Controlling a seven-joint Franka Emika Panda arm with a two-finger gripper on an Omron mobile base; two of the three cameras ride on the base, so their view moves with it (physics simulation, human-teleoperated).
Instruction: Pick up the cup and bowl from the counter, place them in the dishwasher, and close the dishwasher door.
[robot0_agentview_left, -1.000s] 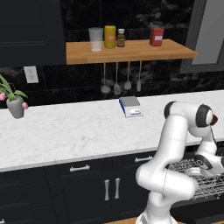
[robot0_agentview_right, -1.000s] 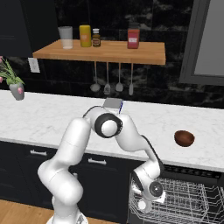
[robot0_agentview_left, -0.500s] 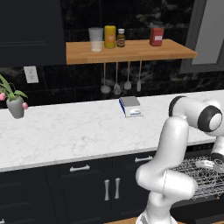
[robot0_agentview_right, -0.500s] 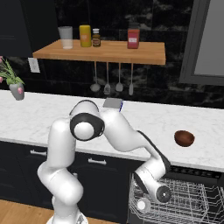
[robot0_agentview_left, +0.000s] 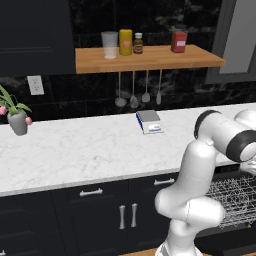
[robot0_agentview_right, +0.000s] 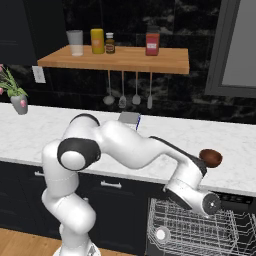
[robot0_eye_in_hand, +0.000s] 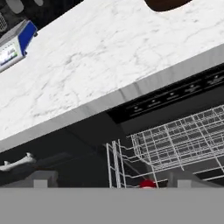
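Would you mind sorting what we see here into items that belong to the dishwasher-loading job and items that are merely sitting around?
Job:
bowl
counter
dishwasher, open, racks showing
red item in its rack, possibly the cup

Lying about:
flower vase
small scale
shelf jars
hanging utensils

Small glossy reddish-brown round bowl (robot0_agentview_right: 211, 157) upright on white marble counter (robot0_agentview_right: 40, 135), near front edge. Black dishwasher (robot0_agentview_right: 200, 232) below, open, silver wire rack (robot0_eye_in_hand: 175, 140) pulled out.

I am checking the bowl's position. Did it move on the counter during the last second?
No. The bowl sits on the counter in the same spot, right of the hanging utensils.
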